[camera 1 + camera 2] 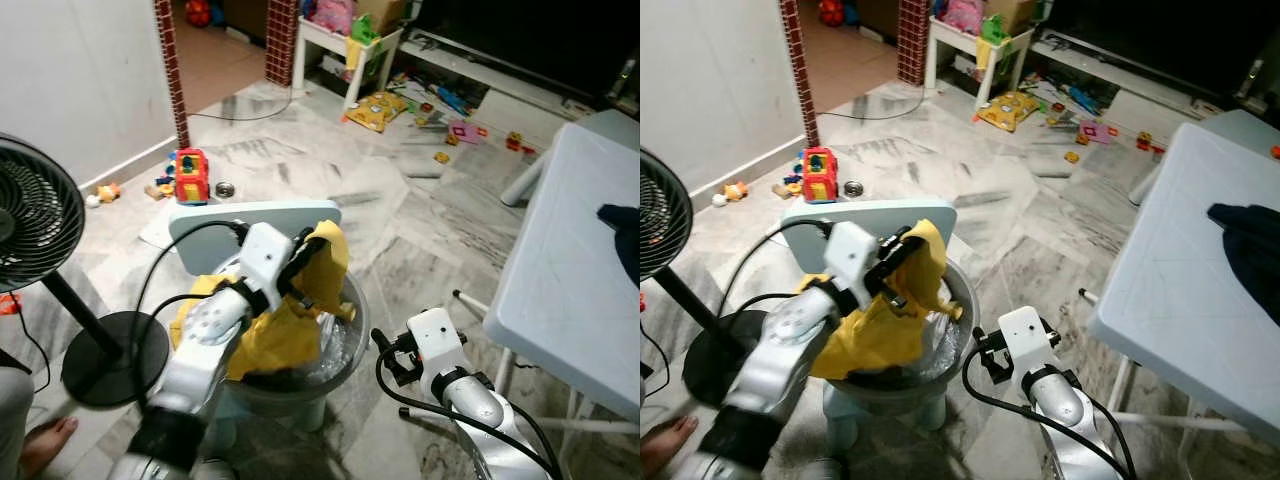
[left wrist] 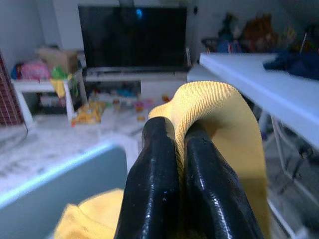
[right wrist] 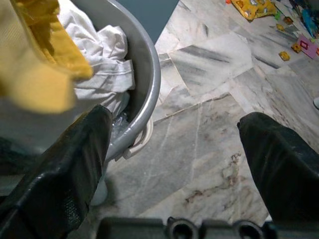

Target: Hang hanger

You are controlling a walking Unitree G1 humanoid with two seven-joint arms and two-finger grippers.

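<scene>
L gripper (image 1: 312, 262) was over the grey basin (image 1: 356, 345), jaws clamped on a fold of yellow cloth (image 1: 285, 335), lifting it partway out; rest of cloth draped into the basin & over its near rim. White laundry (image 3: 107, 55) lay in the basin under it. R gripper (image 3: 177, 149) was low, just beside the basin's outer wall, jaws wide apart, nothing between them. Basin sat on a pale blue stool (image 1: 875, 217) on the marble floor (image 1: 400, 210). No hanger could be made out. White bench (image 1: 570, 260) stood to the robot's right w/ a dark garment (image 1: 1250, 245) on it. Black fan (image 1: 40, 225) to the left; toys (image 1: 190, 175) scattered further back.
</scene>
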